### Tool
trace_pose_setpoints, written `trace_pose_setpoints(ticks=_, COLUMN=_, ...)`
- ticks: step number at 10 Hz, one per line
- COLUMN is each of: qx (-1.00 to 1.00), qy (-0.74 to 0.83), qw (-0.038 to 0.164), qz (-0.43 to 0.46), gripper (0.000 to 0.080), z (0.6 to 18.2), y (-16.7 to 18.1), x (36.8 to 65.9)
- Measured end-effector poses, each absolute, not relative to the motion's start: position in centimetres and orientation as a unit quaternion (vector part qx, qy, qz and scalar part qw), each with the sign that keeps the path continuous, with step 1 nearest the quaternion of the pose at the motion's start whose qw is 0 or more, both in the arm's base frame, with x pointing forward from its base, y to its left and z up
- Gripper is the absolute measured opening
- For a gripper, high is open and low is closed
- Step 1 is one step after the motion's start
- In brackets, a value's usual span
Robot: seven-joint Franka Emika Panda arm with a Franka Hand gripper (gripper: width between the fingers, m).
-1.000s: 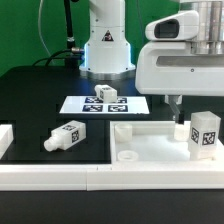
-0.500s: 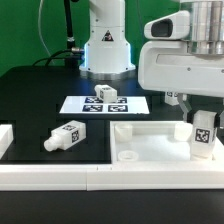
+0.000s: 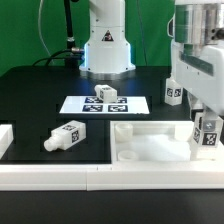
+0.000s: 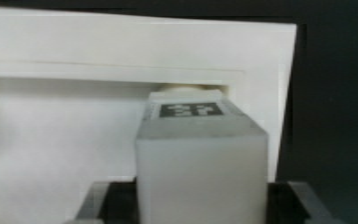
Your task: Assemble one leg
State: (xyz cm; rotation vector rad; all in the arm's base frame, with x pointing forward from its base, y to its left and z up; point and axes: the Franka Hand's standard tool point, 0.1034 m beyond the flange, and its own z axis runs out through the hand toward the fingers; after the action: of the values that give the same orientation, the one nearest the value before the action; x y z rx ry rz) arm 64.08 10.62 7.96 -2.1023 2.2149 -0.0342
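My gripper (image 3: 205, 128) is at the exterior view's right, down over an upright white leg (image 3: 208, 133) with a black-and-white tag. The leg stands at the right end of the large white panel (image 3: 150, 150). In the wrist view the leg (image 4: 202, 140) fills the gap of the gripper (image 4: 202, 205), and the dark fingers (image 4: 115, 205) lie flush against both its sides. The panel (image 4: 87, 40) lies beyond it. The leg's peg is hidden.
A second leg (image 3: 64, 137) lies on its side at the left. A third (image 3: 106, 95) sits on the marker board (image 3: 75, 104). Another (image 3: 173, 93) stands behind the panel at the right. White border rails (image 3: 60, 178) run along the front. The arm's base (image 3: 105, 45) is at the back.
The gripper has turned in place over the upright leg, and now straddles it. The leg behind it has come into sight.
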Motion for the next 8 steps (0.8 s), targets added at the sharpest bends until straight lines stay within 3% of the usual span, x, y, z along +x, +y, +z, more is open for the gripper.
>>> trace_pose_setpoints(ticks=2, qx=-0.707, qy=0.706, qw=0.043, qz=-0.012, gripper=0.0330, z=7.91, y=10.63, x=64.07)
trace_pose_setpoints(ticks=3, qx=-0.708, qy=0.705, qw=0.043, qz=-0.012, gripper=0.0521, z=7.90, y=10.63, x=64.06)
trace_pose_setpoints(ticks=4, qx=-0.780, qy=0.624, qw=0.039, qz=-0.020, gripper=0.0521, z=7.98, y=10.46, x=64.21)
trace_pose_setpoints(ticks=5, qx=-0.838, qy=0.543, qw=0.039, qz=-0.027, gripper=0.0625, z=8.03, y=10.46, x=64.41)
trace_pose_setpoints(ticks=8, qx=-0.905, qy=0.421, qw=0.040, qz=-0.040, gripper=0.0644, z=7.64, y=10.57, x=64.31)
